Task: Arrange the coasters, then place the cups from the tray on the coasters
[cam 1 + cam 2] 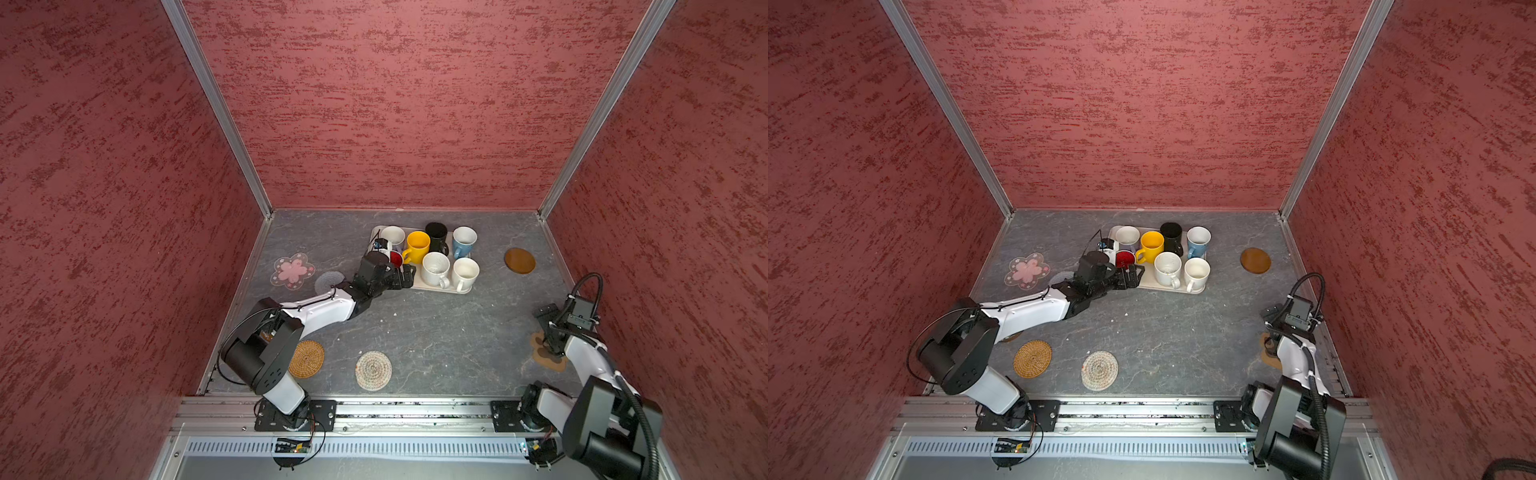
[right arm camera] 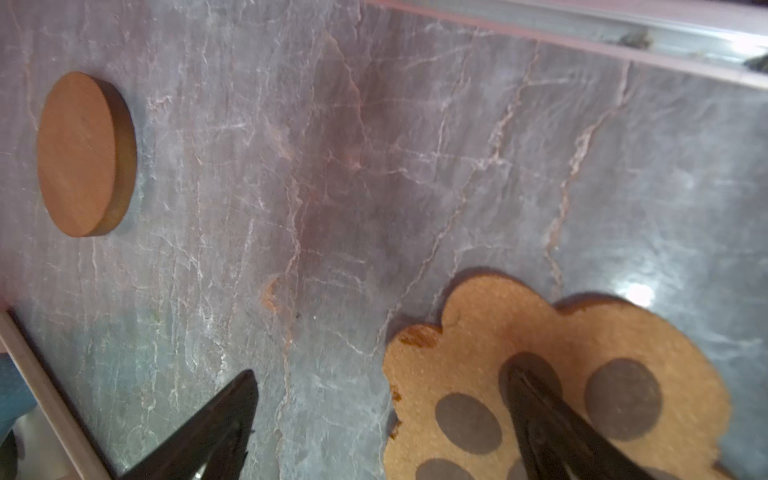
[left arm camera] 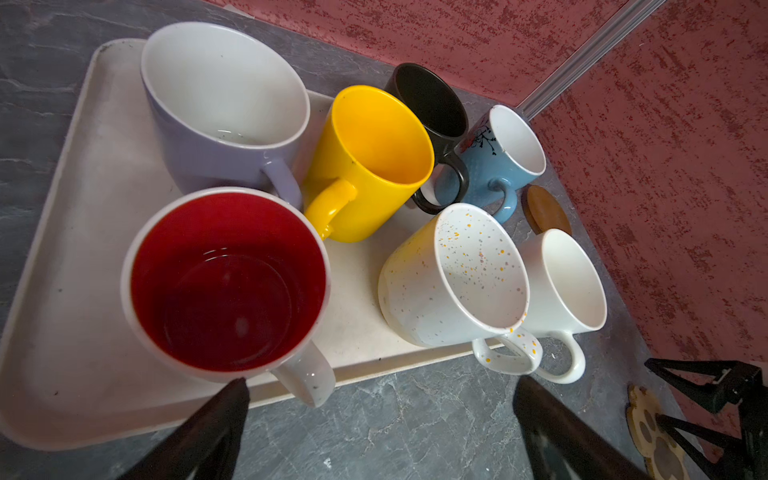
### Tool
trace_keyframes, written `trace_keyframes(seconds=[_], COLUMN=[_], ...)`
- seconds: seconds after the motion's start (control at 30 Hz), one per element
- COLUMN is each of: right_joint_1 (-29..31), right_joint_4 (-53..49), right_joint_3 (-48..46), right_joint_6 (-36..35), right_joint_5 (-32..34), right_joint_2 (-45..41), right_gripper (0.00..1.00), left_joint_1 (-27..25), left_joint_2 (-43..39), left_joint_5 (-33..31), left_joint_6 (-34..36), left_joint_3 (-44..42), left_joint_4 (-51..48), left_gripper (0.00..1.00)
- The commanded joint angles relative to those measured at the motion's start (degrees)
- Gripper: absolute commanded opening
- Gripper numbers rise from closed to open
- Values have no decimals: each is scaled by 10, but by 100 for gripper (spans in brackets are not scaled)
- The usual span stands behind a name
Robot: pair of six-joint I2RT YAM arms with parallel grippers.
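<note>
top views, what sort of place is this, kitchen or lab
Most likely a robot test booth, not a kitchen: red textured wall panels in aluminium framing, left arm and right arm bolted to a front rail, a tray of mugs.

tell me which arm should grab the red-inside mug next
Left. The left gripper is open at the near edge of the tray, right by the red-inside mug. The right gripper is far off, open, one finger over the paw coaster.
</note>
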Motion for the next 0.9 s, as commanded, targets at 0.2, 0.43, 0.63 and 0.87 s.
trace_keyframes(seconds=[0.2, 0.43, 0.63, 0.87], right_joint_1=[2, 22, 73, 89], right_joint_4=[23, 18, 7, -41], right_joint_3=[-30, -24, -15, 19], right_joint_6=[15, -3, 6, 0], right_joint_5=[-52, -82, -86, -47], right_joint_2=[2, 18, 39, 21], right_gripper=[98, 98, 99, 99], left_joint_1=[1, 0, 3, 8], left_joint_2=[1, -3, -9, -23], left_joint_5=[5, 0, -5, -9], left_joint_6=[-9, -7, -6, -5], left_joint_3=[9, 4, -4, -17], left_joint_4=[5, 4, 8, 15], left_gripper=[100, 100, 100, 100])
